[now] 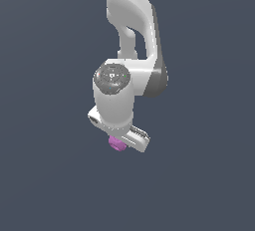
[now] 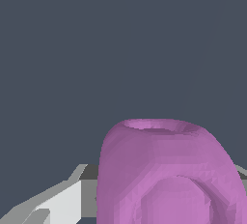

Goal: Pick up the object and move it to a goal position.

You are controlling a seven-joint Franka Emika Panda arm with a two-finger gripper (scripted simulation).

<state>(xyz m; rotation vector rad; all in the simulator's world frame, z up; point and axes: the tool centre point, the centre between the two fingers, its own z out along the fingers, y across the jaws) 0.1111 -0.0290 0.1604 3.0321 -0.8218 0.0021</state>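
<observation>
The object [image 1: 116, 144] is a small purple-pink bumpy lump that peeks out under the white hand of my gripper [image 1: 122, 138] in the exterior view. In the wrist view the object [image 2: 166, 175] looms large and very close, sitting between the two fingers. One grey-white finger [image 2: 60, 201] lies against its side, and only a sliver of the other finger shows past the opposite side. The gripper looks shut on the object. The fingertips are hidden by the hand in the exterior view.
The white arm [image 1: 134, 21] comes down from the top of the exterior view. Around it there is only a plain dark blue-grey background [image 1: 45, 175]; no goal marker shows in either view.
</observation>
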